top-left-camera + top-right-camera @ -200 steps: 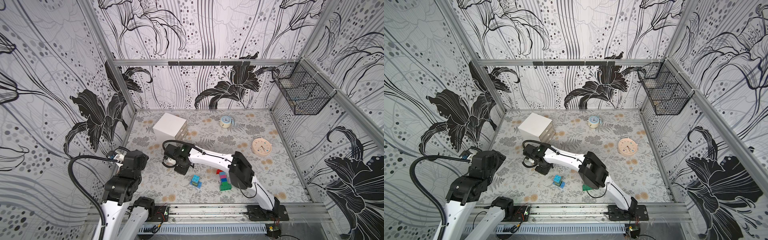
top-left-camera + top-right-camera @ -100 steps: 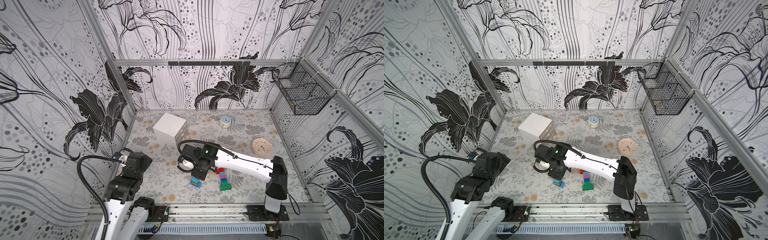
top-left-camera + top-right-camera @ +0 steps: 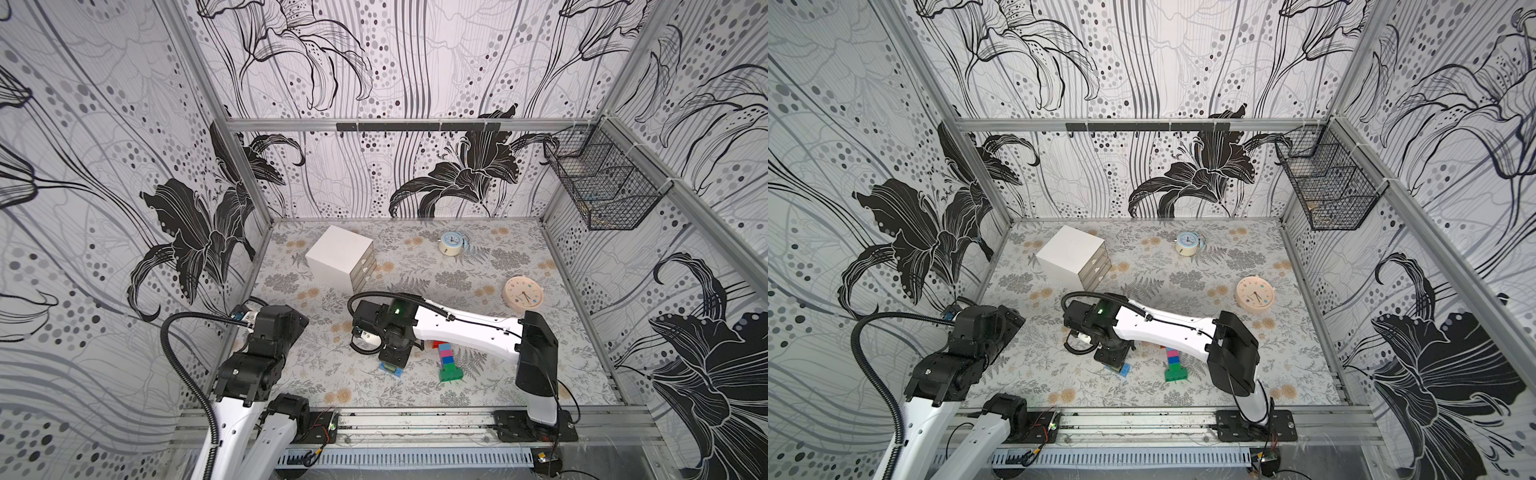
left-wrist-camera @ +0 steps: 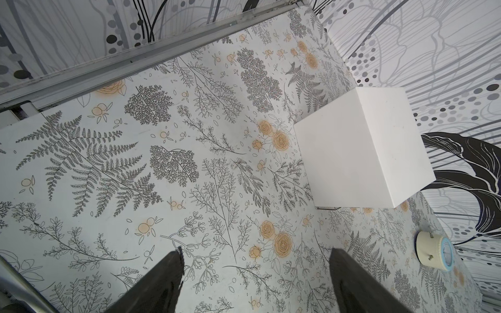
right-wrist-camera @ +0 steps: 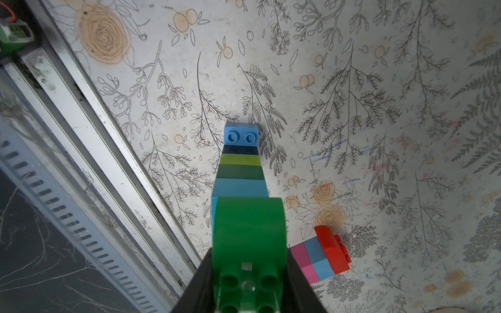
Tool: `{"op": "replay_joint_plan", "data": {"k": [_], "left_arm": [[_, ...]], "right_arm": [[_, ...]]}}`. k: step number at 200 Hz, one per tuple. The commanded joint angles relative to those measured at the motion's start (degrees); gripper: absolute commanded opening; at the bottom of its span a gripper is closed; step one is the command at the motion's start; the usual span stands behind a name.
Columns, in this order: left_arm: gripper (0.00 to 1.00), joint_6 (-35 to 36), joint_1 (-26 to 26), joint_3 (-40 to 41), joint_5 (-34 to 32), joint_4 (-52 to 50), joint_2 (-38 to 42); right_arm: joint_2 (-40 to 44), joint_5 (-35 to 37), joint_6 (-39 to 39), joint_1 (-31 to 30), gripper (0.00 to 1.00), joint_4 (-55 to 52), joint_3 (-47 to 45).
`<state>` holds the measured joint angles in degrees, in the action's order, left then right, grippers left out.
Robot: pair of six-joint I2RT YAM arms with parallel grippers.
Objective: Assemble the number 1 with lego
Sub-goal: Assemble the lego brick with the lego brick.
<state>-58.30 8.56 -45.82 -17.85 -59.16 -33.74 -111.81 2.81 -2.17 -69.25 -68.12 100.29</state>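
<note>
My right gripper is shut on a loose green brick above a lego stack. Beyond the green brick the stack runs blue, dark green, lime, black, and ends in a blue brick down at the table. In both top views the right gripper points down, and only that blue end shows under it. A second stack of red, light blue, pink, blue and green lies just to its right. My left gripper hangs open over bare table.
A white drawer box stands at the back left. A small blue clock sits behind, and a pink round clock lies to the right. A wire basket hangs on the right wall. The front rail runs close by.
My right wrist has moved right and towards the front, coming to stand over the stack's blue end. Its elbow swung out to the right. The left arm shifted slightly.
</note>
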Motion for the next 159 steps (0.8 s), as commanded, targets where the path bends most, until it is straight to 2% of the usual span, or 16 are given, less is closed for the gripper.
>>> {"op": "replay_joint_plan", "data": {"k": [1,79,123,159], "left_arm": [[0.87,-0.6,-0.4,0.6,0.4,1.6,0.3],[0.87,-0.7,-0.4,0.9,0.6,1.7,0.1],[0.87,-0.6,-0.4,0.9,0.5,1.6,0.3],[0.87,-0.5,-0.4,0.9,0.4,1.5,0.2]], "right_arm": [[-1.4,0.4,1.2,-0.1,0.16,-1.0,1.7],[-1.3,-0.8,3.3,0.0,0.16,-0.8,1.8],[-1.4,-2.0,4.2,-0.2,0.16,1.1,-0.9],[-2.3,-0.3,4.2,-0.2,0.16,1.8,-3.4]]}}
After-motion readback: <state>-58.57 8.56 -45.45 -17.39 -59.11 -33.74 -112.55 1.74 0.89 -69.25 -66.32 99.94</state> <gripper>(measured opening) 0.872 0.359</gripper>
